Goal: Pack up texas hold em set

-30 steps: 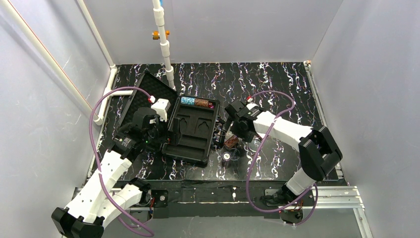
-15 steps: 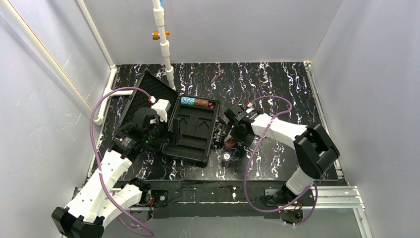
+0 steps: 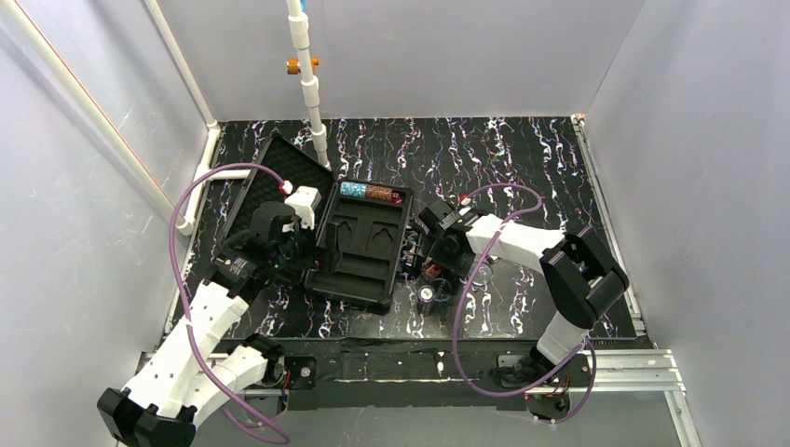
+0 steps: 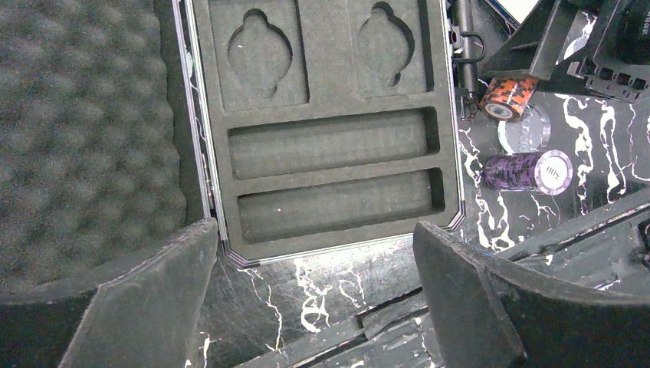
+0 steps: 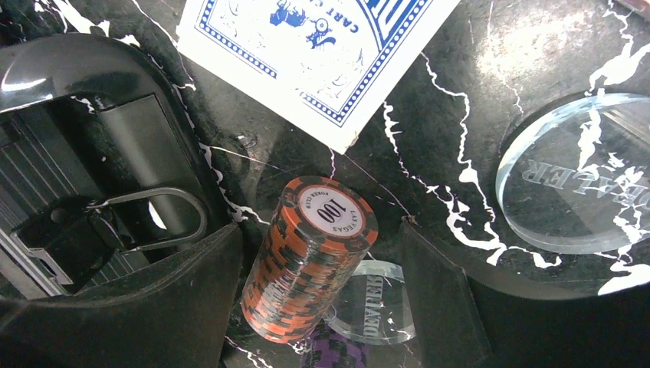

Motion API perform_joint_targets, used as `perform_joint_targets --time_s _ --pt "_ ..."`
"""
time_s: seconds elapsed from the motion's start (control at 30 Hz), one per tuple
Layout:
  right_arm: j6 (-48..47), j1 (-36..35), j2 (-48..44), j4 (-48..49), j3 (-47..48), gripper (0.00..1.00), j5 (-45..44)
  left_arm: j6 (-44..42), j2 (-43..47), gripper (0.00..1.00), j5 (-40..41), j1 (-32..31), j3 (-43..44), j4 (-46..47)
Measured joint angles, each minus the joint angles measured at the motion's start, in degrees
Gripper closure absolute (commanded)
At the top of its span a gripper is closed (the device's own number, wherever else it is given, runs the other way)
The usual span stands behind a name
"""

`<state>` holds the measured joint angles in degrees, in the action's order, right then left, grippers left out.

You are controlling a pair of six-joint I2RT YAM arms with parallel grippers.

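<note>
The black case (image 3: 359,279) lies open, its foam lid (image 4: 77,138) to the left and its moulded tray (image 4: 337,157) showing empty slots. Teal and brown chip stacks (image 3: 373,193) fill the far row. My left gripper (image 4: 314,245) hangs open over the tray's near edge, holding nothing. An orange-and-black chip stack (image 5: 310,257) lies tilted on the table to the right of the case. My right gripper (image 5: 318,230) straddles it, open, with the right finger clear of it. A purple stack (image 4: 529,170) lies just in front of it, and a blue-backed card deck (image 5: 314,54) is close by.
A large clear dealer disc (image 5: 579,176) and a smaller clear disc (image 5: 375,303) rest on the marbled table beside the orange stack. The case's metal latch (image 5: 146,218) sits close to my right gripper's left finger. A white pipe (image 3: 307,84) rises behind the case.
My right gripper has moved left and down around the orange stack, and its jaws have narrowed a little. The left arm has not moved.
</note>
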<state>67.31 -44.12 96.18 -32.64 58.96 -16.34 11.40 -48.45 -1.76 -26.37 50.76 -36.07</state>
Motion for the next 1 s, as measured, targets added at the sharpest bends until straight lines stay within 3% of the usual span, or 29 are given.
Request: perform_joint_targets --time_s 0.13,0.53,1.0 --pt "-0.1 -0.1 0.2 0.3 0.0 0.23 0.0 0.0 0.0 0.01 0.2 0.0 0.0 0.0" --pt "-1.7 -0.2 0.7 2.8 0.0 0.48 0.3 0.0 0.0 0.01 0.3 0.0 0.0 0.0" --pt "-6.2 -0.3 1.8 2.4 1.7 0.58 -2.1 0.0 0.0 0.01 0.3 0.0 0.0 0.0"
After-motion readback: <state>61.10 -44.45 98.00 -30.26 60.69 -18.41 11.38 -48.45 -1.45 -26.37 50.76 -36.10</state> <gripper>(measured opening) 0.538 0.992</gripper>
